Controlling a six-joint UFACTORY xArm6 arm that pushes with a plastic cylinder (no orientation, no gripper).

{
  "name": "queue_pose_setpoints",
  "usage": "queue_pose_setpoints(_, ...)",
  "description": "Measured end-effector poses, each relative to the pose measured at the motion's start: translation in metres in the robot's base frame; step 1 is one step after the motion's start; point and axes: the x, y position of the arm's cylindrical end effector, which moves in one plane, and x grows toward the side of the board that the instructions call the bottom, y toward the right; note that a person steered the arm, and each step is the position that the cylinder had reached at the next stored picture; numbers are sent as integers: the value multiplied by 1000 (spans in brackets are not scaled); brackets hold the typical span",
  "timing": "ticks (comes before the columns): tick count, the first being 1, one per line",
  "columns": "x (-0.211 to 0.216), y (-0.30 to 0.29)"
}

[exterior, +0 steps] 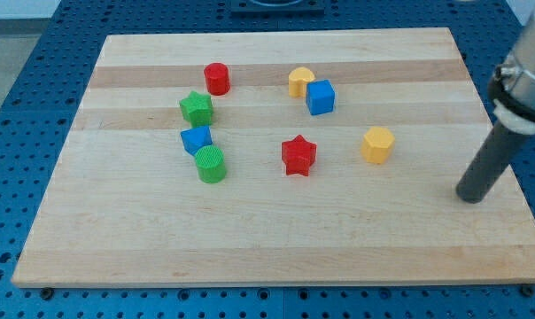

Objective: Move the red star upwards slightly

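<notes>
The red star (298, 155) lies near the middle of the wooden board (276, 239). My tip (469, 198) rests on the board near its right edge, far to the view's right of the red star and a little lower. The yellow hexagon block (377, 144) lies between the star and my tip, nearer the star. Nothing touches the star.
A red cylinder (217, 78), a green star (197, 108), a blue block (197, 139) and a green cylinder (211, 165) stand at the view's left. A yellow block (300, 81) touches a blue cube (321, 97) above the star.
</notes>
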Motion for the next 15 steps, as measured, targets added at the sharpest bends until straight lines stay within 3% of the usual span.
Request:
queue_pose_setpoints(2, 38, -31)
queue_pose_setpoints(6, 42, -70)
queue_pose_setpoints(10, 71, -111)
queue_pose_setpoints(15, 83, -201)
